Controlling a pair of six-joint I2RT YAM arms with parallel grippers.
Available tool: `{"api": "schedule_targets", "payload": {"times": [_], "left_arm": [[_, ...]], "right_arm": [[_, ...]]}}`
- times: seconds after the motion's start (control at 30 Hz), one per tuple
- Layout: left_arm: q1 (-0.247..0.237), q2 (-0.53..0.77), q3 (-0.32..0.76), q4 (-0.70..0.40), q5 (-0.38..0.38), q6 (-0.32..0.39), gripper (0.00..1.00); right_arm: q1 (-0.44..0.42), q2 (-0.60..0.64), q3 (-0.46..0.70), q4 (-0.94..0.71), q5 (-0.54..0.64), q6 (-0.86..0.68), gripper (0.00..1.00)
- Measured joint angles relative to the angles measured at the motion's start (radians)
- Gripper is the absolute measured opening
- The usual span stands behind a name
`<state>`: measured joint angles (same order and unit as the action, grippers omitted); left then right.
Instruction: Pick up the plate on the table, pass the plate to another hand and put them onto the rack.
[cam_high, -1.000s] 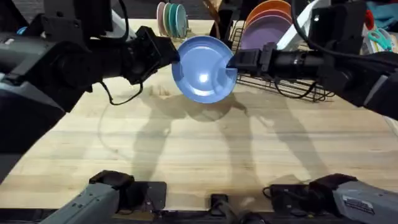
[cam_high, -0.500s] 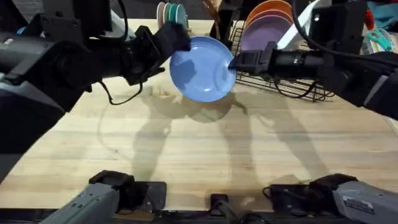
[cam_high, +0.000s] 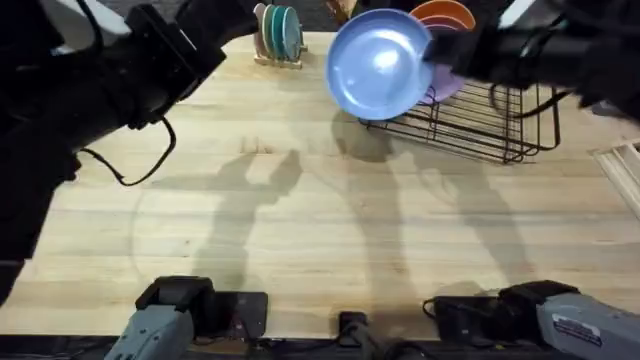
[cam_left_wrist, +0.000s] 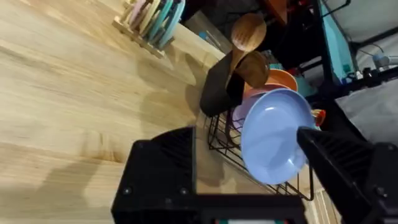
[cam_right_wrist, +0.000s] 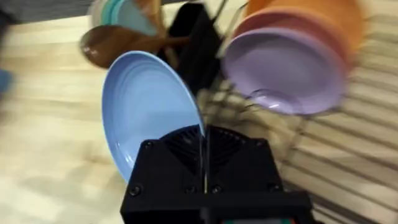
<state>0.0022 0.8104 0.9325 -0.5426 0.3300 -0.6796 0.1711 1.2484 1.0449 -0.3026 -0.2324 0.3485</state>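
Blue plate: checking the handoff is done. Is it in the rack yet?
Not yet. The right gripper holds the plate in the air beside the rack.

- The overhead camera sits high above the arm bases and looks down and forward across the table (cam_high: 300, 230), far enough off to take in the rack (cam_high: 470, 125) and the small wooden stand (cam_high: 277, 35) at the far edge.
- The left wrist camera looks slantwise along the table from low and fairly near, toward the rack (cam_left_wrist: 249, 155), the stand (cam_left_wrist: 152, 22) and the blue plate (cam_left_wrist: 273, 140).
- The right wrist camera is very close to the plate (cam_right_wrist: 149, 106), facing the purple plate (cam_right_wrist: 286, 71) and orange plate (cam_right_wrist: 323, 18); it seems tilted downward.
- All three views share the blue plate (cam_high: 380, 65) and the rack's near end.
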Motion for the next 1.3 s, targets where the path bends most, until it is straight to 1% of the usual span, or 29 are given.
{"api": "schedule_targets", "payload": {"times": [0.1,0.23,0.3,0.33,0.4,0.5,0.7,0.73,0.83,1.0,1.07,1.1,1.3], "left_arm": [[0.002,0.000,0.000,0.000,-0.002,0.000,0.995],[0.002,0.000,0.000,0.000,-0.002,0.000,0.995],[0.002,0.000,0.000,0.000,-0.002,0.000,0.995],[0.002,0.000,0.000,0.000,-0.002,0.000,0.995],[0.002,0.000,0.000,0.000,-0.002,0.000,0.995],[0.002,0.000,0.000,-0.001,-0.003,0.000,0.995],[0.002,0.000,0.000,-0.008,-0.003,0.000,0.995],[0.002,0.000,0.000,-0.008,-0.005,0.000,0.995],[0.002,0.000,0.000,-0.011,-0.005,0.000,0.994],[0.002,0.000,0.000,-0.058,-0.005,0.002,0.995],[0.002,0.000,0.000,-0.079,-0.006,0.003,0.993],[0.002,0.000,0.000,-0.079,-0.005,0.003,0.993],[0.002,0.000,0.000,-0.079,-0.006,0.003,0.995]], "right_arm": [[0.000,-0.001,0.090,-0.105,0.106,-0.082,0.031],[0.000,-0.001,0.173,-0.165,0.229,-0.206,0.030],[0.000,-0.001,0.197,-0.161,0.290,-0.275,0.030],[0.000,-0.001,0.209,-0.128,0.382,-0.376,0.031],[0.000,-0.001,0.210,-0.105,0.431,-0.456,0.031],[-0.002,-0.001,0.211,-0.087,0.471,-0.568,0.031],[-0.002,-0.001,0.211,-0.042,0.495,-0.802,0.033],[-0.002,-0.001,0.211,-0.026,0.499,-0.928,0.032],[-0.002,-0.001,0.211,-0.019,0.495,-1.036,0.032],[-0.002,-0.001,0.211,-0.019,0.437,-1.196,0.033],[-0.002,-0.001,0.211,-0.019,0.371,-1.354,0.033],[-0.002,0.000,0.211,-0.019,0.357,-1.393,0.033],[-0.002,0.037,0.211,-0.020,0.343,-1.468,0.033]]}}
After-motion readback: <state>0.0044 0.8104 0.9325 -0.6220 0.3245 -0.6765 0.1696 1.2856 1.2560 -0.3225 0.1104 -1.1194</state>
